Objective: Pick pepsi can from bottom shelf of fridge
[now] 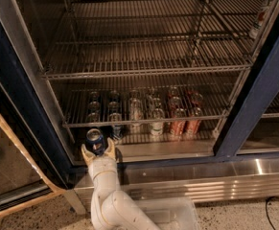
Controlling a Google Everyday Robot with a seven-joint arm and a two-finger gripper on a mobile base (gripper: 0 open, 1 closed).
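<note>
My gripper is at the lower left of the open fridge, just in front of the bottom shelf's pale front strip. It is part open around the pepsi can, a blue can with a silver top, upright between the two pale fingers. The white arm rises from the bottom of the view. More blue cans stand in rows on the left of the lowest level behind it.
White-and-green cans and red cans stand in rows to the right. Bare wire racks fill the upper levels. A dark blue post stands right, the glass door left, and a ribbed steel base panel below.
</note>
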